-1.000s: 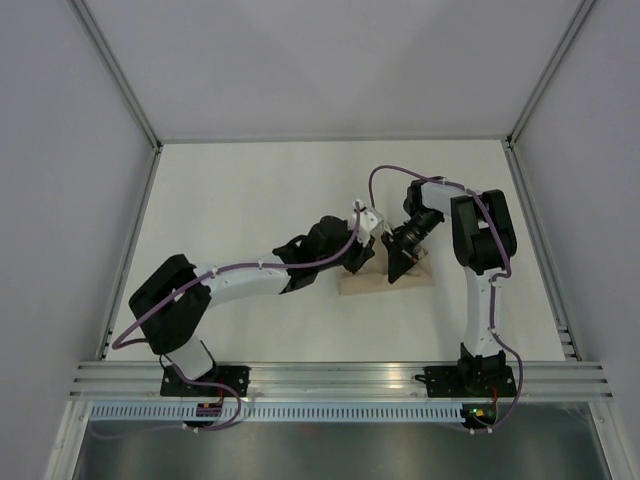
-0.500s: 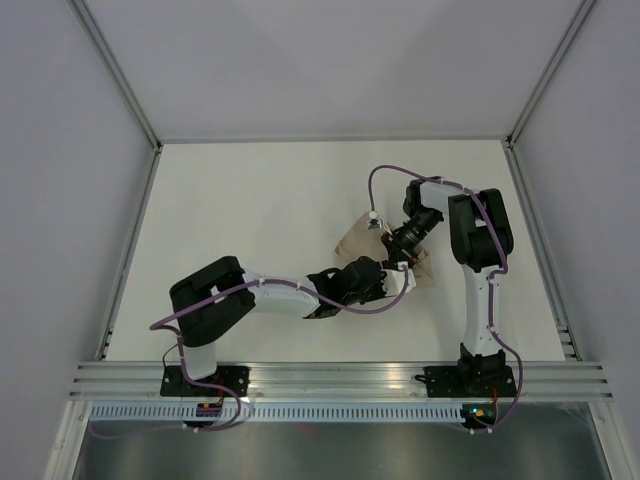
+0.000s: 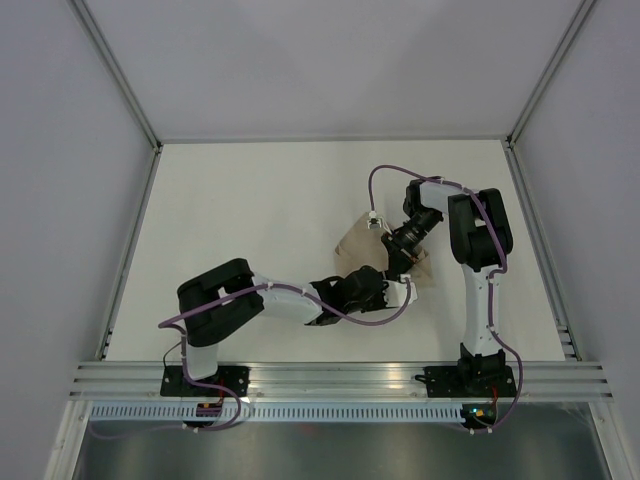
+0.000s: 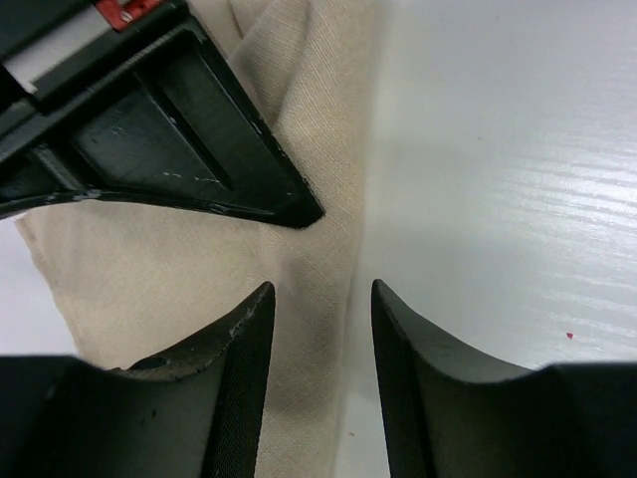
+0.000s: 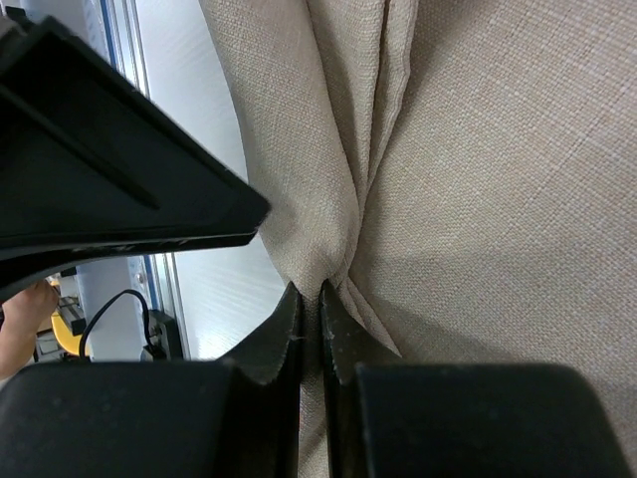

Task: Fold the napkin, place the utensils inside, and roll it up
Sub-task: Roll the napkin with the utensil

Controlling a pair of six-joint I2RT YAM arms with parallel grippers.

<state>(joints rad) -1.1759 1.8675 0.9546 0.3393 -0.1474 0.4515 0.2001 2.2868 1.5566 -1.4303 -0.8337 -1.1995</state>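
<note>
The beige napkin (image 3: 357, 240) lies bunched on the white table, right of centre, with one part raised. My right gripper (image 3: 406, 264) comes down on it from the right and is shut on a pinched fold of the napkin (image 5: 328, 179), seen at the right gripper (image 5: 311, 297). My left gripper (image 3: 398, 292) sits low on the near side, just under the right one. Its jaws stand open over the napkin's edge (image 4: 129, 259), with the left gripper (image 4: 318, 299) holding nothing. The utensils are out of view.
The white table (image 3: 250, 200) is enclosed by grey walls on three sides. An aluminium rail (image 3: 340, 378) runs along the near edge by both arm bases. The right gripper's black body (image 4: 149, 129) hangs close above the left fingers.
The left arm came down over the napkin and a little toward the near edge and its jaws opened. The flat folded strip is now bunched and drawn up toward the back left. The right gripper stayed shut.
</note>
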